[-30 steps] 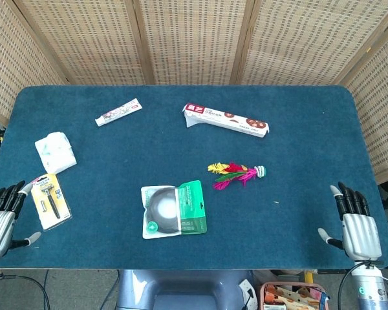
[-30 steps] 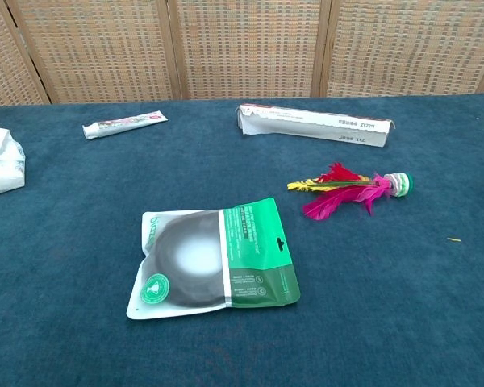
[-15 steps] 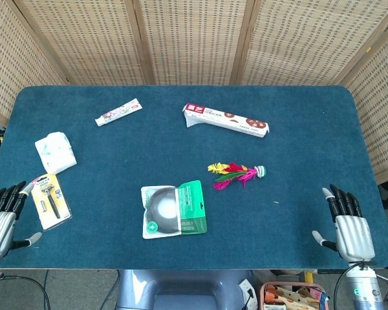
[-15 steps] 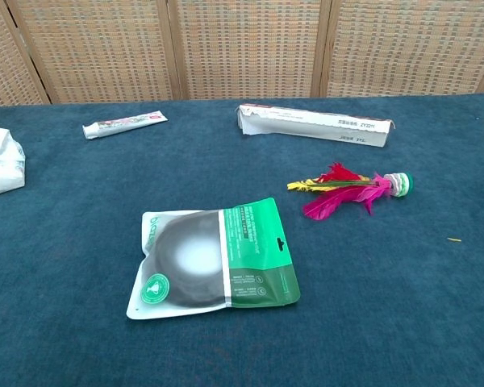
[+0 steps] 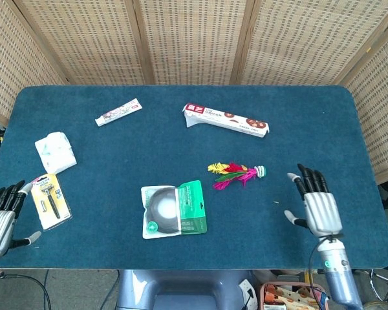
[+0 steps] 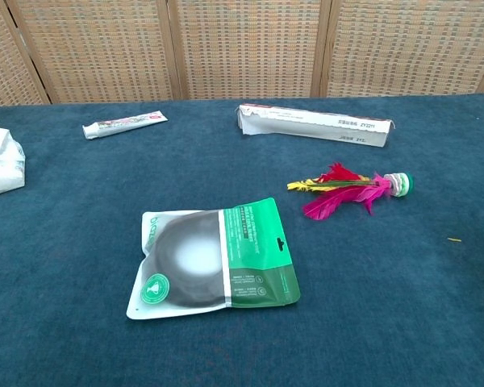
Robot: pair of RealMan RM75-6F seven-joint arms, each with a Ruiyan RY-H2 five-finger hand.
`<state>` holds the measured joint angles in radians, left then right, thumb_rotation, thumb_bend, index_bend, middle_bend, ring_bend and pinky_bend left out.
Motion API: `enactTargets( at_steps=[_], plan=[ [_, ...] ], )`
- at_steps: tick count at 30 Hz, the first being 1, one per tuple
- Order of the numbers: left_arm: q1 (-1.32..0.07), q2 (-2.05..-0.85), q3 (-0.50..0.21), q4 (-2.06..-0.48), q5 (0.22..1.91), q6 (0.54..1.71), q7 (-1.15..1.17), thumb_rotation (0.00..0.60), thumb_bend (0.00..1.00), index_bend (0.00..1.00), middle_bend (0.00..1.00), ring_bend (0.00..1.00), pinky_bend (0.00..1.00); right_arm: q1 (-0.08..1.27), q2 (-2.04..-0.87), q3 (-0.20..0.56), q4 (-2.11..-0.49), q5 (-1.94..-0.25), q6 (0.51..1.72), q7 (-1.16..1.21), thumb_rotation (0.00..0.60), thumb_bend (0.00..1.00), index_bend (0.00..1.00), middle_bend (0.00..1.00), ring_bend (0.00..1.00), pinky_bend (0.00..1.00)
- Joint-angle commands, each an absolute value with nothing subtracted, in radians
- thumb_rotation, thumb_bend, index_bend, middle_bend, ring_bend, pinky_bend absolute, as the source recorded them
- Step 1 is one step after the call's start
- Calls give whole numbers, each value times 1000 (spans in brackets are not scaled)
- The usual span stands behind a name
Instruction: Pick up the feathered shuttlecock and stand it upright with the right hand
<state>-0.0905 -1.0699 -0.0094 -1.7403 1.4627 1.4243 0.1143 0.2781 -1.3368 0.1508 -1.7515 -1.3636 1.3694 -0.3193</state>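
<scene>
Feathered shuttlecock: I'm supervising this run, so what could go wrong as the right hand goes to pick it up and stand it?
1. The pink, red and yellow feathered shuttlecock lies flat, feathers pointing away from the open right hand; grabbing the soft feathers rather than the small green-and-white base may bend them.
2. The base looks narrow, so it might topple once stood up.
3. The green-and-white packet lies close by; a sweeping approach could nudge it.
</scene>
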Motion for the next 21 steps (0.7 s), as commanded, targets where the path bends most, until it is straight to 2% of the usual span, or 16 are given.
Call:
enactTargets(
  at_steps=[1, 10, 21],
  plan=[
    [-91, -1067, -12, -1737, 1458, 1422, 103, 600, 0, 0, 0, 0, 0, 360, -1430, 210, -1729, -1292, 1294, -398, 600, 169, 195, 0, 0, 0],
    [-100, -1067, -15, -1722, 1441, 1397, 73, 600, 0, 0, 0, 0, 0, 485, -1629, 273, -1616, -1159, 1202, -485, 600, 169, 268, 0, 0, 0],
    [-107, -1072, -21, -1704, 1417, 1375, 59, 600, 0, 0, 0, 0, 0, 597, -1803, 329, -1455, -1069, 1147, -507, 600, 192, 296, 0, 0, 0]
  ],
)
